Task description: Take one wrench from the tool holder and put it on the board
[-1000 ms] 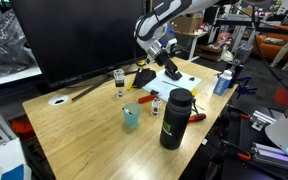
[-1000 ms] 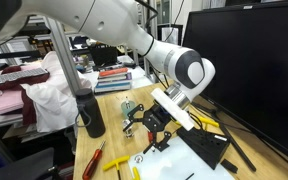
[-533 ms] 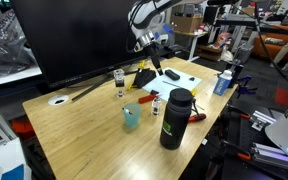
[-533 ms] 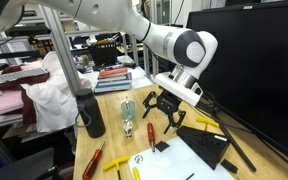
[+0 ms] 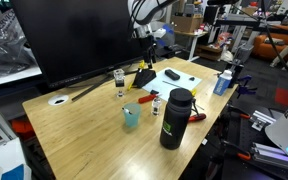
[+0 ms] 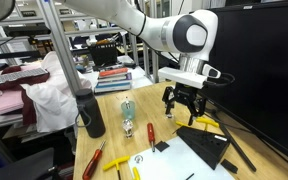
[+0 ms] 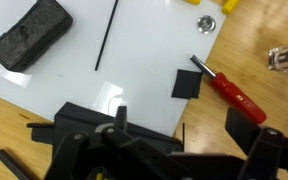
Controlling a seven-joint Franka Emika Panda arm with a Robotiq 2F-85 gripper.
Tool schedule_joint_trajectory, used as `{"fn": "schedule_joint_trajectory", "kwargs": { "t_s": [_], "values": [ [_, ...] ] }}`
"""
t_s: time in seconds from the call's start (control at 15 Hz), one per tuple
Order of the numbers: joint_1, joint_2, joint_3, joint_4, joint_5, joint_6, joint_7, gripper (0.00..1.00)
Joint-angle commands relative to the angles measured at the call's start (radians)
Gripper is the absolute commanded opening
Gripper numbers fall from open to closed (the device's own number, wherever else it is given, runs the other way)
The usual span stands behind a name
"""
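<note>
The white board (image 7: 114,60) lies flat with a small dark patch (image 7: 188,85) at its edge, a black block (image 7: 30,35) and a thin black wrench (image 7: 106,35) on it. The board also shows in an exterior view (image 5: 176,77). The black tool holder (image 7: 104,150) with its yellow accent sits next to the board, seen in both exterior views (image 5: 142,76) (image 6: 208,147); a thin wrench stands up in it. My gripper (image 7: 169,150) (image 6: 184,101) (image 5: 149,38) hangs open and empty well above the holder and the board's edge.
A red screwdriver (image 7: 229,90) lies beside the board. A tall black bottle (image 5: 175,118), a teal cup (image 5: 131,117) and small glass jars (image 5: 120,82) stand on the wooden table (image 5: 84,130). A round white disc (image 5: 57,100) lies at the far corner. A large monitor (image 5: 74,40) stands behind.
The gripper has risen slightly from over the board and moved back toward the monitor, above the tool holder. Its fingers now stand spread apart.
</note>
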Motion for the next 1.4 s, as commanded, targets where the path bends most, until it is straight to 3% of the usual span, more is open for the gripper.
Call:
{"fn": "schedule_joint_trajectory", "kwargs": {
  "t_s": [0.0, 0.2, 0.27, 0.73, 1.33],
  "values": [
    [0.009, -0.032, -0.037, -0.064, 0.024, 0.084, 0.171, 1.00],
    [-0.004, -0.056, -0.047, -0.110, 0.081, 0.148, 0.293, 1.00],
    [0.003, -0.001, -0.048, -0.032, 0.050, 0.088, 0.228, 1.00],
    [-0.002, 0.005, -0.047, -0.032, 0.067, 0.099, 0.242, 1.00],
    [-0.036, 0.006, -0.084, -0.037, 0.204, 0.286, 0.471, 1.00]
  ]
}}
